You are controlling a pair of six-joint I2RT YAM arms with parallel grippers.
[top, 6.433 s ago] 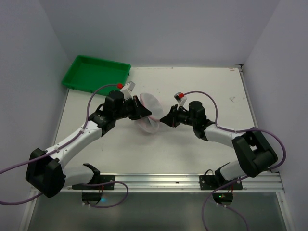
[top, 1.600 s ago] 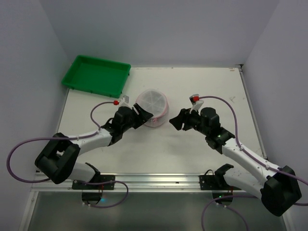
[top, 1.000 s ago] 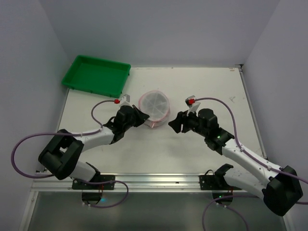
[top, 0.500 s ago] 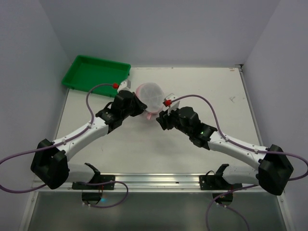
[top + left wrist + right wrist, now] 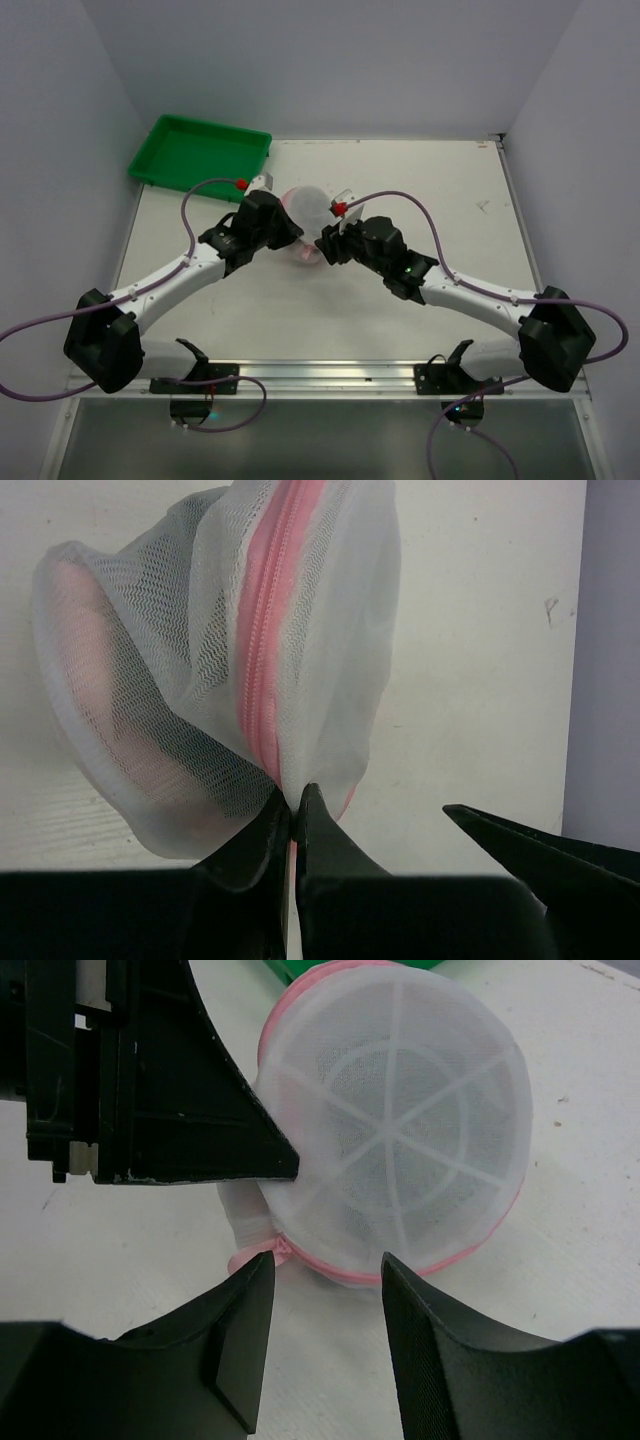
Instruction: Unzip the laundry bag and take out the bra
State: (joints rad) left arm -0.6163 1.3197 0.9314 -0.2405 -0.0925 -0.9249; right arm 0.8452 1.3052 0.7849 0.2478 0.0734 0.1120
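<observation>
The laundry bag (image 5: 306, 208), a round white mesh pouch with a pink zipper rim, hangs tilted just above the table. My left gripper (image 5: 290, 228) is shut on its mesh edge right beside the pink zipper (image 5: 262, 670), as the left wrist view (image 5: 297, 796) shows. My right gripper (image 5: 325, 245) stands open at the bag's near side with nothing between its fingers. In the right wrist view (image 5: 327, 1258) the pink rim (image 5: 330, 1270) and a small pink knot (image 5: 278, 1250) lie just ahead of its tips. The bra is hidden; only a pale pink tint (image 5: 85, 610) shows through the mesh.
A green tray (image 5: 200, 155) sits at the back left corner of the table. Both arms' purple cables (image 5: 420, 205) arch above the table around the bag. Walls close in the left, back and right sides.
The right arm has swung left and come up against the bag, its jaws opening partway. The left gripper has lowered and tilted the bag a little toward the back left, still holding it.
</observation>
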